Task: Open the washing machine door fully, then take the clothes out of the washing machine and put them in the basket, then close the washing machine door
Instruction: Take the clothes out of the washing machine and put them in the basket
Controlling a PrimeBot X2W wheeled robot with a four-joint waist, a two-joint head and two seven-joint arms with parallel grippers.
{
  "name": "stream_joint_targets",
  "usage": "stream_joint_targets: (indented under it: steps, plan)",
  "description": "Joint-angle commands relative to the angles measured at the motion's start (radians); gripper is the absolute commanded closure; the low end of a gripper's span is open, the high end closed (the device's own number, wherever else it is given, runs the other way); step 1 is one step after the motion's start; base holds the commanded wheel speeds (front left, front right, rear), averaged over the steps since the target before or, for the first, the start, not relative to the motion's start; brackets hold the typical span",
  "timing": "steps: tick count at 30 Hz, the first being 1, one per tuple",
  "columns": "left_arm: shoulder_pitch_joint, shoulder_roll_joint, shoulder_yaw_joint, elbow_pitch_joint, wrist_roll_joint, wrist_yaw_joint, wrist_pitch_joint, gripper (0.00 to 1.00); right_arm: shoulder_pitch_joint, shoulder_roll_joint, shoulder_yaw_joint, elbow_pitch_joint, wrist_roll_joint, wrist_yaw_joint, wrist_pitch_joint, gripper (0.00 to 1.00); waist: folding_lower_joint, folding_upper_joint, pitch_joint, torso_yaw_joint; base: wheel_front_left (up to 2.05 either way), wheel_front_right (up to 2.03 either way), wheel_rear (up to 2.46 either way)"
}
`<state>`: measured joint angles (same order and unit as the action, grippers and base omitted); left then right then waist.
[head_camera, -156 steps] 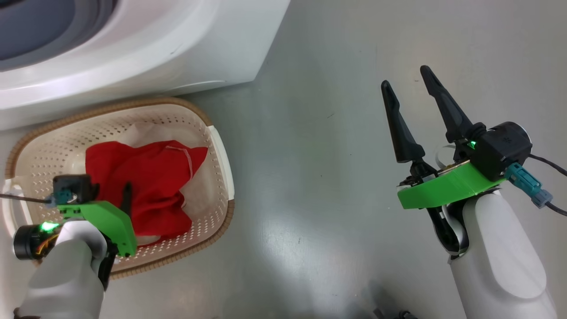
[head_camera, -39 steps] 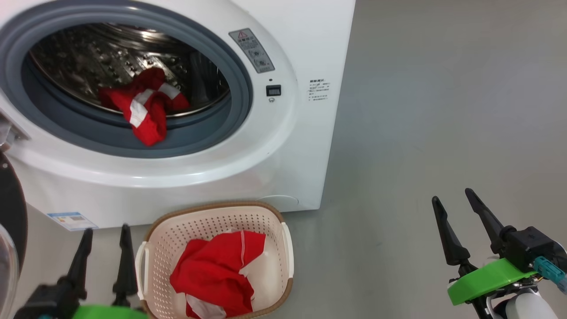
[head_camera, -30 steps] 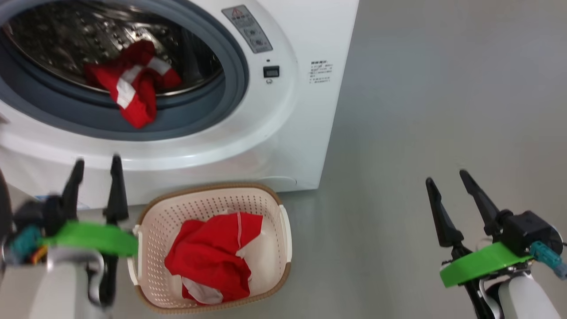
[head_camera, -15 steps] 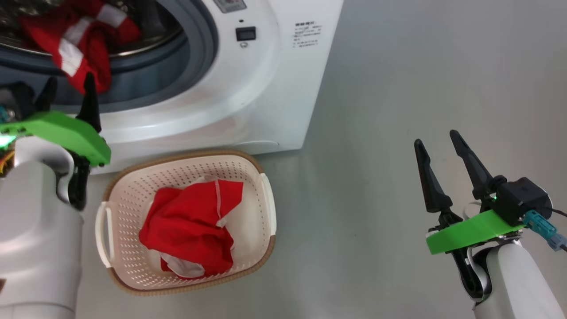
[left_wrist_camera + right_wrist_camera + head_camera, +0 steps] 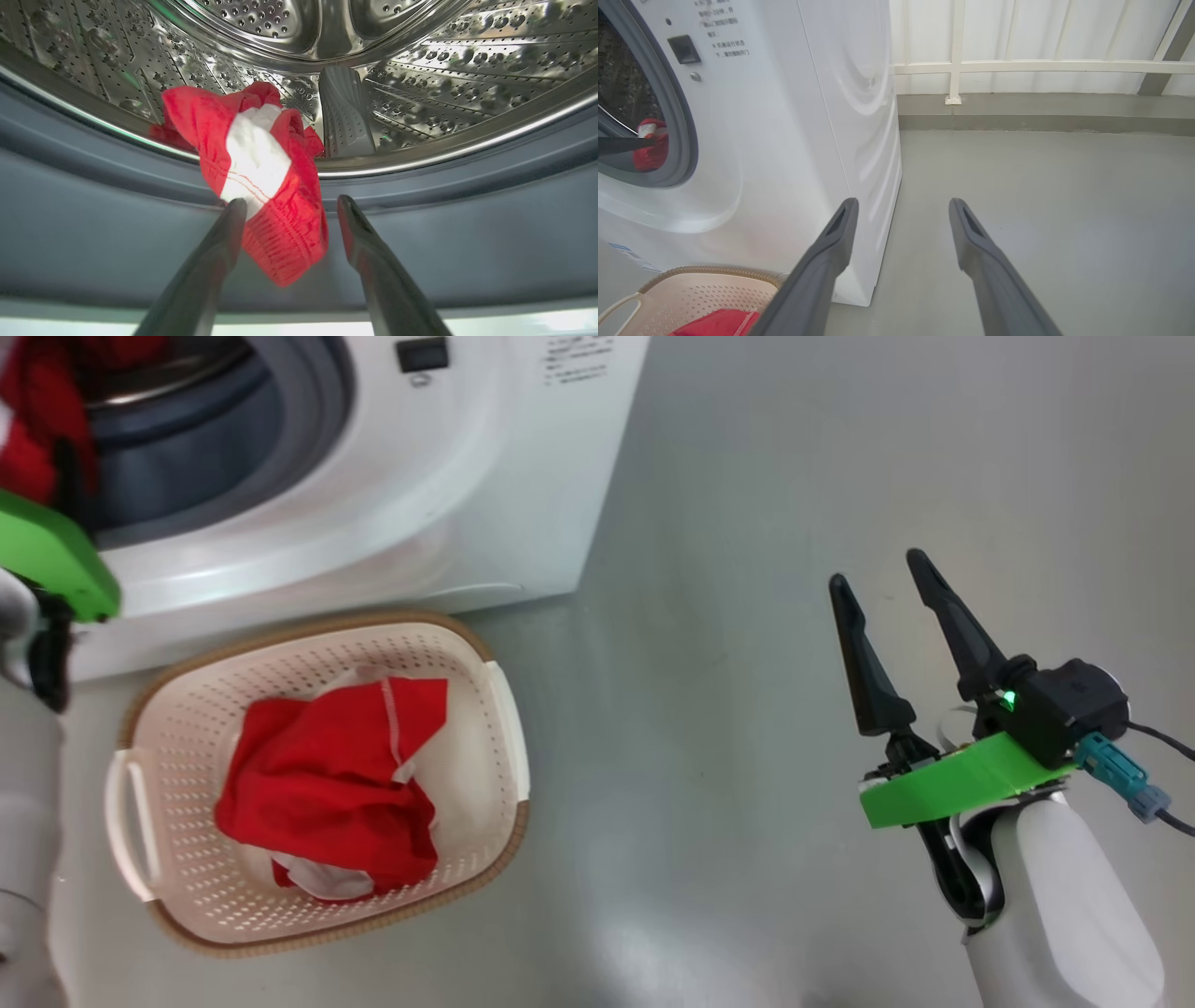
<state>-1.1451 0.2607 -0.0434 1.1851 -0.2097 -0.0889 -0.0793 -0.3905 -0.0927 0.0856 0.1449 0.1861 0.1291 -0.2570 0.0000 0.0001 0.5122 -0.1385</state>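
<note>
Step in hand: unloading, second garment. Left tool [image 5: 290, 203] is at the mouth of the washing machine [image 5: 392, 495], jaws spread wide, nothing pinched. Its fingers straddle the hanging end of a red garment with a white panel [image 5: 261, 154]. That garment lies on the lip of the steel drum [image 5: 444, 60] and droops over the grey gasket [image 5: 93, 233]. One finger looks to be touching the fabric edge, the other is just beside it. Can't tell depth: tips may be level with the cloth or slightly short of it.

Next move, my read: ease in so the ribbed-looking end sits well between the fingers, close, lift up and back clear of the gasket, then swing down to the basket. Risk: a shallow pinch slips off, or the cloth drags on the drum lip.

Basket [image 5: 177, 737] sits on the floor [image 5: 728, 709] just in front of the machine, below the opening. A red garment with white trim [image 5: 317, 775] is already in it, bunched mid-basket, with room beside it.

Right tool [image 5: 876, 569] hovers over the floor, well apart from machine and basket, jaws spread, empty. Not needed for this pick.

Then: check the drum for more, shut the washing machine door.
</note>
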Motion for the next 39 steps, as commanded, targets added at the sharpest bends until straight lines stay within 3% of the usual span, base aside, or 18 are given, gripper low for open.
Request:
stream_joint_targets:
  steps: [1, 14, 15, 16, 17, 28, 33, 35, 39]
  plan:
    - [-0.023, 0.06, 0.006, -0.006, 0.012, 0.012, -0.003, 0.0, -0.003, 0.009, 0.024, -0.025, -0.006, 0.002, -0.005, 0.0, 0.0, -0.0001, 0.029, -0.026, 0.0, 0.0, 0.0]
    - [-0.089, 0.115, -0.04, 0.079, 0.046, 0.061, -0.014, 0.03, -0.02, 0.025, 0.05, -0.018, -0.007, 0.002, -0.005, 0.0, 0.0, -0.0001, 0.056, -0.051, 0.0, 0.0, 0.0]
    - [-0.088, 0.116, -0.044, 0.082, 0.048, 0.061, -0.017, 0.56, -0.021, 0.025, 0.051, -0.017, -0.006, 0.002, -0.005, 0.0, 0.0, -0.0001, 0.054, -0.051, 0.0, 0.0, 0.0]
    - [-0.087, 0.115, -0.045, 0.084, 0.046, 0.06, -0.019, 0.87, -0.021, 0.026, 0.051, -0.016, -0.006, 0.002, -0.005, 0.0, 0.0, -0.0001, 0.053, -0.051, 0.0, 0.0, 0.0]
    - [-0.085, 0.114, -0.046, 0.086, 0.045, 0.059, -0.023, 1.0, -0.021, 0.027, 0.051, -0.016, -0.006, 0.002, -0.005, 0.0, 0.0, -0.0001, 0.051, -0.05, 0.0, 0.0, 0.0]
    - [0.006, 0.058, -0.021, 0.028, -0.02, 0.001, -0.179, 1.0, -0.002, 0.013, 0.036, -0.008, -0.012, 0.002, -0.005, 0.0, 0.0, -0.0001, -0.013, 0.01, 0.0, 0.0, 0.0]
    - [0.142, 0.027, 0.018, -0.233, -0.039, -0.016, -0.182, 1.0, 0.012, 0.0, 0.027, -0.008, -0.013, 0.002, -0.005, 0.0, 0.0, -0.0001, -0.039, 0.052, 0.0, 0.0, 0.0]
    - [0.25, 0.003, 0.052, -0.402, -0.042, -0.021, -0.182, 1.0, 0.018, -0.007, 0.024, -0.008, -0.013, 0.002, -0.005, 0.0, 0.0, -0.0001, -0.053, 0.071, 0.0, 0.0, 0.0]
    - [0.365, -0.022, 0.083, -0.563, -0.033, -0.025, -0.182, 1.0, 0.025, -0.012, 0.021, -0.007, -0.012, 0.002, -0.005, 0.0, 0.0, -0.0001, -0.067, 0.085, 0.0, 0.0, 0.0]
